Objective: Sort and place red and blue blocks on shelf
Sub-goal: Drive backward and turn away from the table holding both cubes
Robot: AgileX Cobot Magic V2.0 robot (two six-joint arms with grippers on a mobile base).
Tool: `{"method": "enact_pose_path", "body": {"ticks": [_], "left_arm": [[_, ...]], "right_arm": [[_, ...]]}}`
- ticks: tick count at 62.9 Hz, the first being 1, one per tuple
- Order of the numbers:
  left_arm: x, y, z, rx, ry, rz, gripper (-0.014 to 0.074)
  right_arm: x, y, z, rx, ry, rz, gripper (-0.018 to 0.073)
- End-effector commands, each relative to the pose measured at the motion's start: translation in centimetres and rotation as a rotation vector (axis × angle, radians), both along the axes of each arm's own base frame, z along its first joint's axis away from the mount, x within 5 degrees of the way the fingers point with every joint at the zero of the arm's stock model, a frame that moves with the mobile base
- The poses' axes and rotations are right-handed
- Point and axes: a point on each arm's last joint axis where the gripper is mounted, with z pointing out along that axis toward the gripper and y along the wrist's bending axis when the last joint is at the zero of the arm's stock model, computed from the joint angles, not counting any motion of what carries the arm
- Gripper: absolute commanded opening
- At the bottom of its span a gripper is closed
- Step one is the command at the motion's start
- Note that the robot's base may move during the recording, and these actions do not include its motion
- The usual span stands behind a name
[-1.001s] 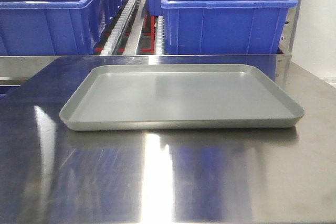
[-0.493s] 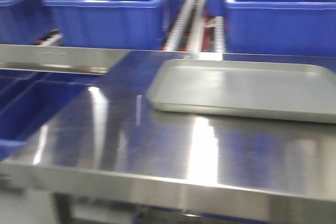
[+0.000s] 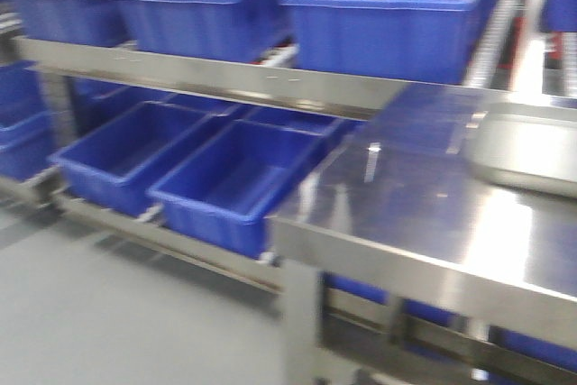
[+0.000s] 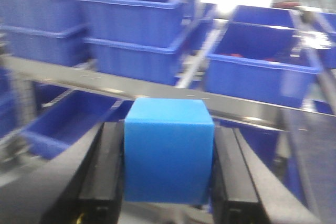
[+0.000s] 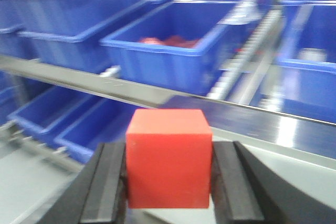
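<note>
- View swung left; tray (image 3: 532, 155) now at right edge.
- Clamped: left tool (image 4: 168, 182) on blue block (image 4: 168, 150), right tool (image 5: 168, 192) on red block (image 5: 169, 156).
- Risk: swing could jolt one loose.

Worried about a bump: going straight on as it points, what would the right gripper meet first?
Probably the blue bin holding red pieces, just above the steel shelf rail; depth is unclear.

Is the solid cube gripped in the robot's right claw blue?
No, the solid cube clamped in the right claw is plainly red.
</note>
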Motion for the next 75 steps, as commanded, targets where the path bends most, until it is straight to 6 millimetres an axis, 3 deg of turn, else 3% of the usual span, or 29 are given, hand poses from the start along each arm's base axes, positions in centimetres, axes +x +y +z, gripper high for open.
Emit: {"method": "enact_pose_path", "body": {"ticks": [1,75], "left_arm": [[-0.12,0.09,1.82,-0.037,-0.115,0.005,0.0321],[-0.12,0.09,1.82,-0.037,-0.115,0.005,0.0321]], "right_arm": [[-0.11,-0.02,1.66,-0.016,-0.111,-0.005,0.0372],[-0.11,-0.02,1.66,-0.016,-0.111,-0.005,0.0372]]}}
